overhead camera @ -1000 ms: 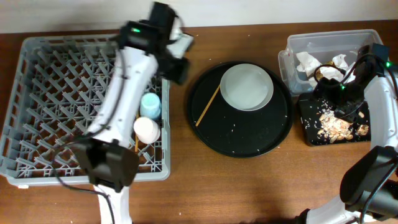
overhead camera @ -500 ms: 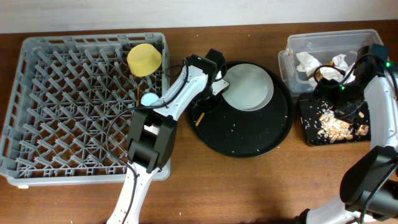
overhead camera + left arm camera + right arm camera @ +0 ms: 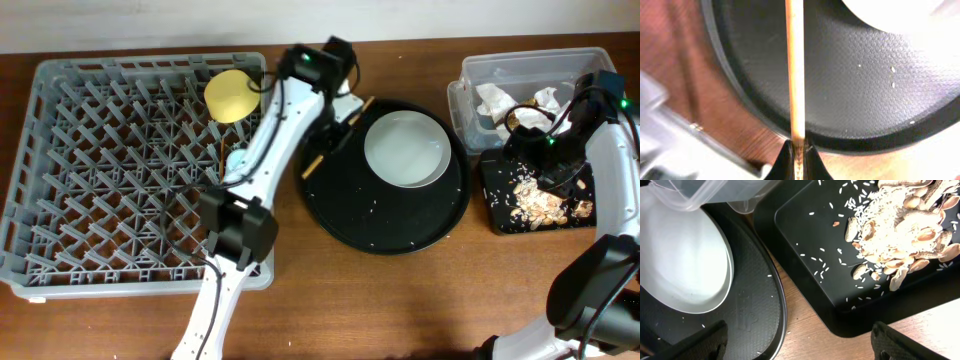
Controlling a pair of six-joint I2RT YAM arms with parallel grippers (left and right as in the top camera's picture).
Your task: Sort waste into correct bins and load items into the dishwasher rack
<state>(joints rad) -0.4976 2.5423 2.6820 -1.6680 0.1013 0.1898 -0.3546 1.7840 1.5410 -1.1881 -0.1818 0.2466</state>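
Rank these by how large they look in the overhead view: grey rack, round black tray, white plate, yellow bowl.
1. grey rack
2. round black tray
3. white plate
4. yellow bowl
The differences are plain, and no two look alike.

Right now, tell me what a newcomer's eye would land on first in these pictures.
The big grey dishwasher rack fills the left of the overhead view, with a yellow bowl at its far edge. Beside it the left gripper pinches a wooden chopstick over the left rim of the round black tray, where a pale plate sits. At far right, brown food scraps lie heaped in the shallow black tray.
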